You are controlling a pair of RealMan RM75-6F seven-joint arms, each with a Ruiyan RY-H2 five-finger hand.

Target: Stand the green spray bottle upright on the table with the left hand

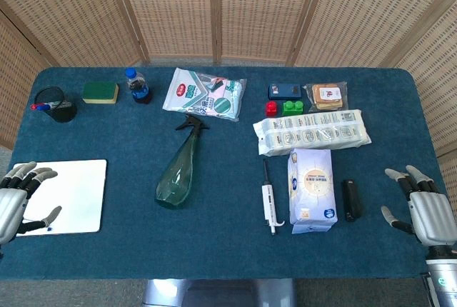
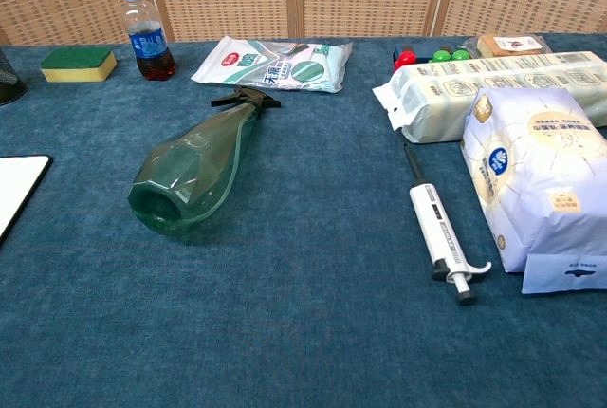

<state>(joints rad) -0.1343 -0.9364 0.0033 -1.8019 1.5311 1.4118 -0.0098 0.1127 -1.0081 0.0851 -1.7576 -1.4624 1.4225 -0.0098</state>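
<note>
The green spray bottle (image 1: 178, 168) lies on its side in the middle of the blue table, its black trigger head pointing to the far side and its base toward the near edge. In the chest view the green spray bottle (image 2: 195, 171) lies the same way, base nearest the camera. My left hand (image 1: 18, 196) hovers at the table's left edge beside a white board, open and holding nothing, well left of the bottle. My right hand (image 1: 421, 207) hovers at the right edge, open with fingers spread. Neither hand shows in the chest view.
A white board (image 1: 68, 196) lies left of the bottle. A wipes pack (image 1: 206, 94), small drink bottle (image 1: 137, 86), sponge (image 1: 100, 92) and black cup (image 1: 55, 104) line the far side. A pipette (image 1: 268, 200), white bag (image 1: 311, 189), long packet (image 1: 312, 131) and black bar (image 1: 350, 199) lie right.
</note>
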